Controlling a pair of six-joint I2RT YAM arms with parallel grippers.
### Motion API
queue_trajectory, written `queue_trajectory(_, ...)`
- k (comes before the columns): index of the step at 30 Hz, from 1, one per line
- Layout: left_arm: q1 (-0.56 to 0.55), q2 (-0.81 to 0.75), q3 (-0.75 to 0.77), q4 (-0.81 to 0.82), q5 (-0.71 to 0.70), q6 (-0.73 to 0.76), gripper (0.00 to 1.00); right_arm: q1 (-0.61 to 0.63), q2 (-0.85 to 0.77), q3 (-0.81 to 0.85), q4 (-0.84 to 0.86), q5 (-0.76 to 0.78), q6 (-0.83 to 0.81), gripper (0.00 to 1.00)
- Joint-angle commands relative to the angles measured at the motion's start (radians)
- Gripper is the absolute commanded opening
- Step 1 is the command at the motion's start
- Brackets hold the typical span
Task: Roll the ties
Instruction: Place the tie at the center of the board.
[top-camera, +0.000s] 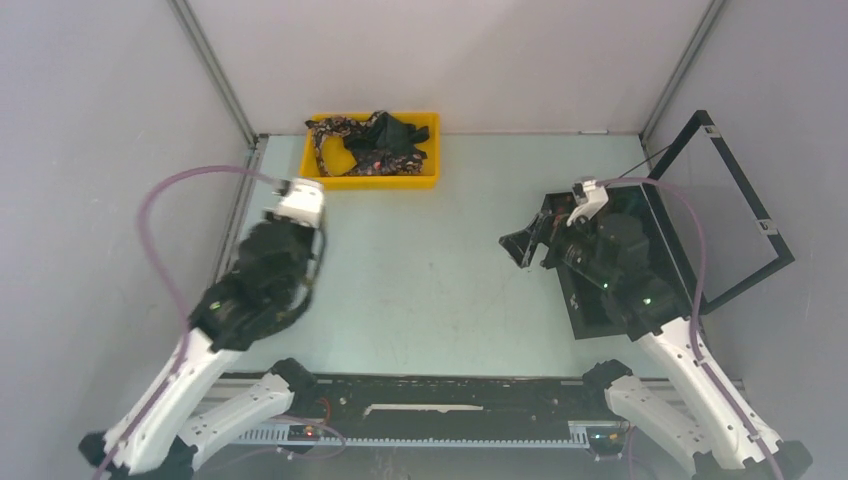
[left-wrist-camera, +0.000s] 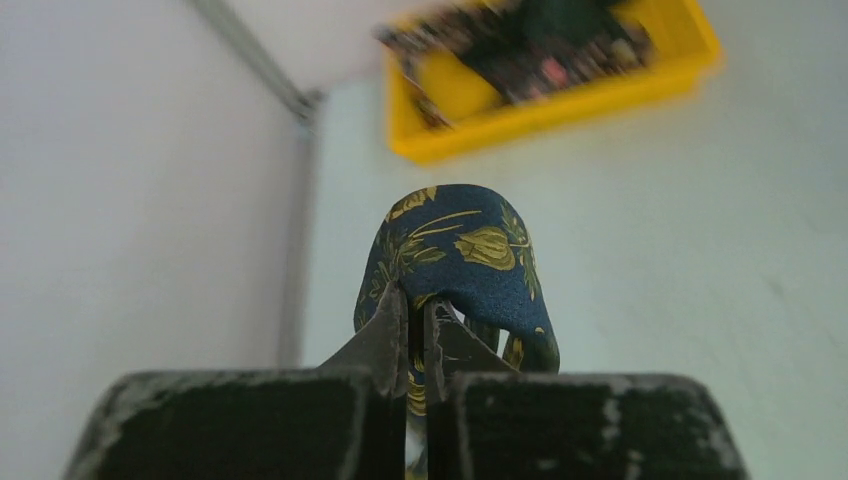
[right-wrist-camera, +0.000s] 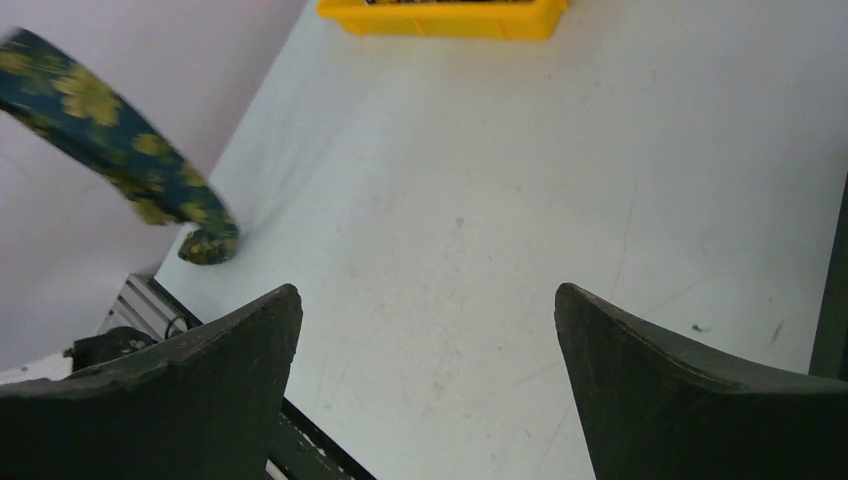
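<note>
Pale green counter (top-camera: 450, 290): left fingers (left-wrist-camera: 385, 345) clench a navy gold-leafed fabric tie (left-wrist-camera: 470, 255) above its left side; right fingers (right-wrist-camera: 190, 400) gape empty. Likely limp and slippery, best pinched at one end.

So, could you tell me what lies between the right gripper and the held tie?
Nothing but bare table between right gripper and tie, in the right wrist view.

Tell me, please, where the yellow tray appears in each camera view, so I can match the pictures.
Top external: the yellow tray sits at the far edge of the pale table, left of centre.
Left wrist: the tray is upper right, blurred, beyond the tie.
Right wrist: the tray's near wall runs along the top edge.
Shared landmark: the pale table reaching that near wall.
</note>
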Motion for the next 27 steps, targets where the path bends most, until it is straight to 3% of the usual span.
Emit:
queue_trajectory(1,-0.185,0.138,-0.210,0.079,-0.064,-0.359,0.00,0.007,-0.006,-0.080,0.012,0.026,-0.013,1.00)
queue_trajectory(4,-0.259,0.316,-0.230,0.109,-0.079,-0.535,0.00,0.006,0.010,-0.111,0.018,0.032,-0.028,1.00)
queue_trajectory(9,-0.286,0.563,-0.224,0.216,-0.016,-0.645,0.00,0.007,0.029,-0.141,0.029,0.038,-0.048,1.00)
queue_trajectory(18,-0.288,0.727,-0.189,0.318,0.027,-0.656,0.00,0.005,0.013,-0.187,0.054,0.100,-0.073,1.00)
queue_trajectory(20,-0.287,0.748,-0.178,0.336,0.027,-0.650,0.05,0.006,0.010,-0.194,0.055,0.108,-0.073,1.00)
queue_trajectory(22,-0.287,0.762,-0.163,0.358,0.032,-0.636,0.15,0.006,0.003,-0.198,0.058,0.122,-0.066,1.00)
queue_trajectory(24,-0.280,0.768,-0.136,0.361,0.047,-0.609,0.36,0.004,-0.009,-0.206,0.061,0.137,-0.057,1.00)
queue_trajectory(26,-0.272,0.757,-0.105,0.339,0.043,-0.601,0.79,0.005,-0.031,-0.220,0.066,0.162,-0.048,1.00)
queue_trajectory(27,-0.268,0.745,-0.099,0.325,0.034,-0.601,0.84,0.006,-0.038,-0.228,0.070,0.179,-0.041,1.00)
